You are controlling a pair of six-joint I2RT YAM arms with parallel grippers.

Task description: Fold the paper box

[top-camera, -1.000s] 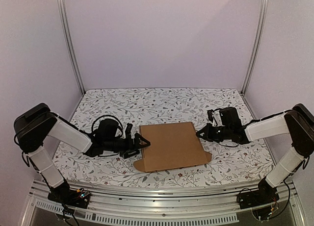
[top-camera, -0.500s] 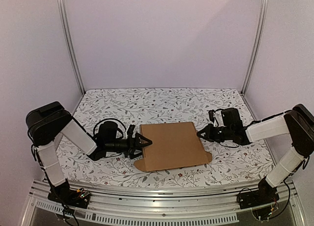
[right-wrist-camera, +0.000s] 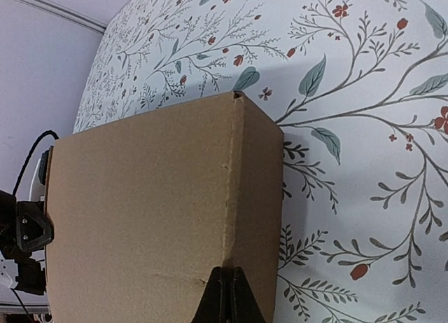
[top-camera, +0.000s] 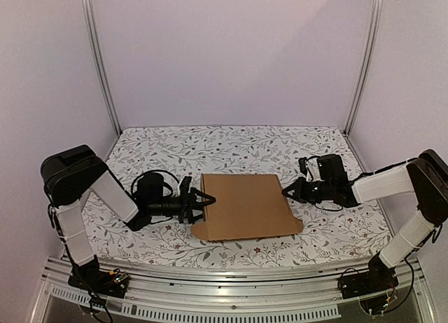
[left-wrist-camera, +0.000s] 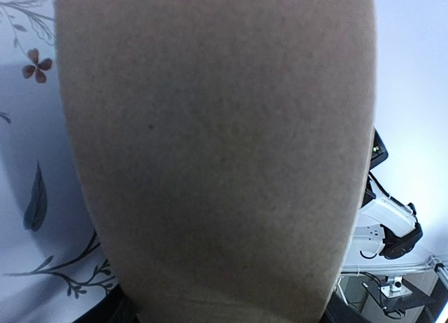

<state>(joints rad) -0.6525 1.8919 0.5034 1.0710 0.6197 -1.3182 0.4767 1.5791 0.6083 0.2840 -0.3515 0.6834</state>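
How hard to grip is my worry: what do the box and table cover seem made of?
Paper box: brown cardboard, matte, unprinted; creased fold line, fibrous surface. Table cover: probably printed cloth or vinyl, matte floral pattern; cannot tell which.

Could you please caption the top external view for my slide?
Paper box on floral table: left tool gripping one edge, right tool shut opposite.

Light: soft, even, faintly violet, from overhead.
Shadows: pale and short, hugging the edges of the box.
Focus: left wrist view blurred by closeness; other views sharp.
Edges: posts lean outward in the top view.
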